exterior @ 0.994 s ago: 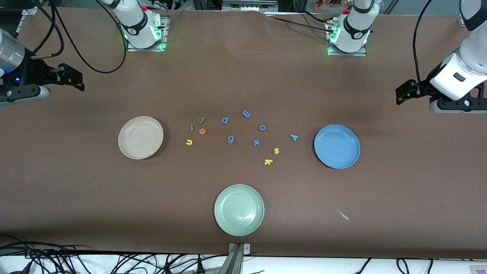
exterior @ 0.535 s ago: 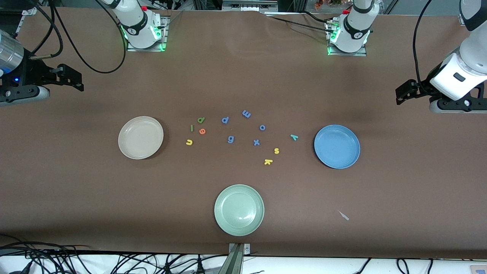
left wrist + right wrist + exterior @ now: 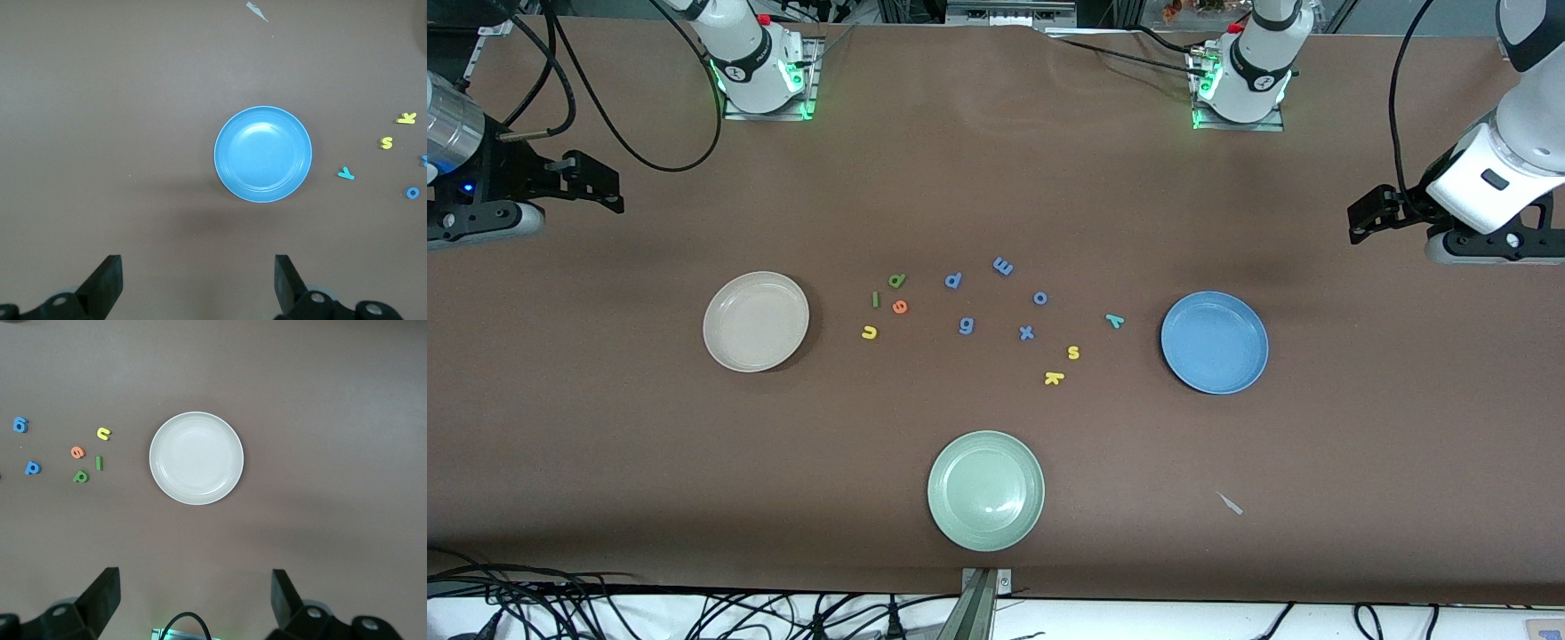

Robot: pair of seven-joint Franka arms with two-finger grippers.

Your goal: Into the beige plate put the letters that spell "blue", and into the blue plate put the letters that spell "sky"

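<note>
Brown tabletop (image 3: 996, 178) carries every letter loose; nothing has been sorted yet. Both plates that matter sit bare: the beige plate (image 3: 756, 321) toward the right arm's end, the blue plate (image 3: 1215, 342) toward the left arm's end, with a pale green plate (image 3: 985, 490) nearer the front camera between them

Clustered just beside the beige plate are the light green b (image 3: 896, 281), dark green l (image 3: 875, 300), orange e (image 3: 900, 308) and yellow u (image 3: 869, 332). Near the blue plate lie the teal y (image 3: 1113, 320), yellow s (image 3: 1073, 353) and yellow k (image 3: 1053, 378). Between the two groups are blue letters p (image 3: 953, 281), m (image 3: 1002, 265), o (image 3: 1040, 298), g (image 3: 966, 325) and x (image 3: 1026, 332), which stay put

The left gripper (image 3: 199, 283) hangs high over the bare tabletop at its own end, jaws spread wide and holding nothing; the right gripper (image 3: 195, 600) does likewise at its end

Likely trouble: the letters are tiny and flat, so the jaws could scrape the tabletop or nudge a neighbour, especially among the tight b, l, e group. The three yellow pieces invite a mix-up, sending u to the wrong plate. The blue x lies close to s, so it could be grabbed by mistake
</note>
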